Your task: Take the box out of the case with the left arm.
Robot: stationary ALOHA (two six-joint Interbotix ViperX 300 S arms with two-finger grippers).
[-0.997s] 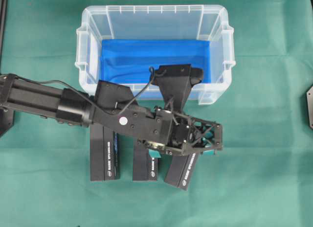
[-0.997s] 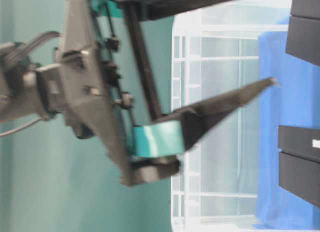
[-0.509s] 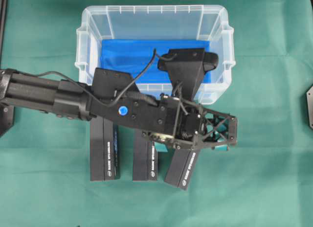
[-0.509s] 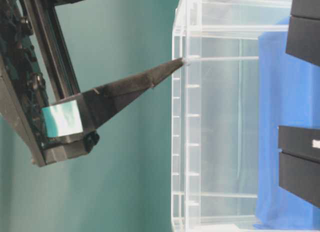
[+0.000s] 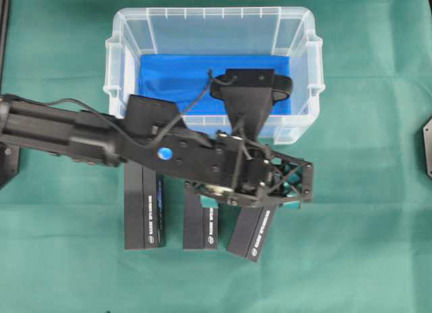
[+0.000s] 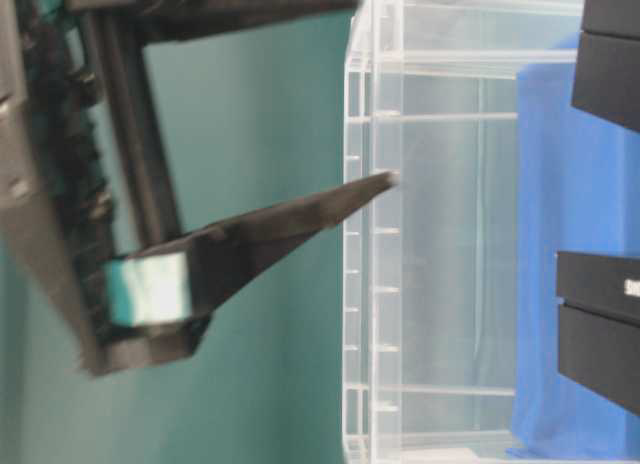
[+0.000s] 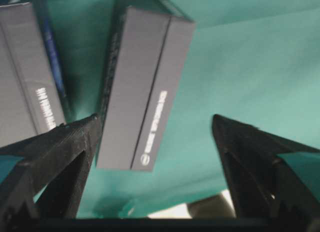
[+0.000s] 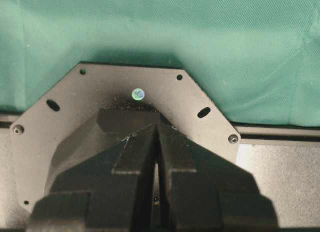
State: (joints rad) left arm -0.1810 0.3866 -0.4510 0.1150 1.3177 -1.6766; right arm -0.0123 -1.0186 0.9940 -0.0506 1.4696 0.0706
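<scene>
Three boxes lie on desk just outside case, which shows only blue lining. Left end effector hangs released, empty, above angled box. Extraction looks finished; next move: retreat. Right end effector clenched, parked.

You can see white lettering along the sides of the three black boxes on the tabletop, but it is too small to read.
</scene>
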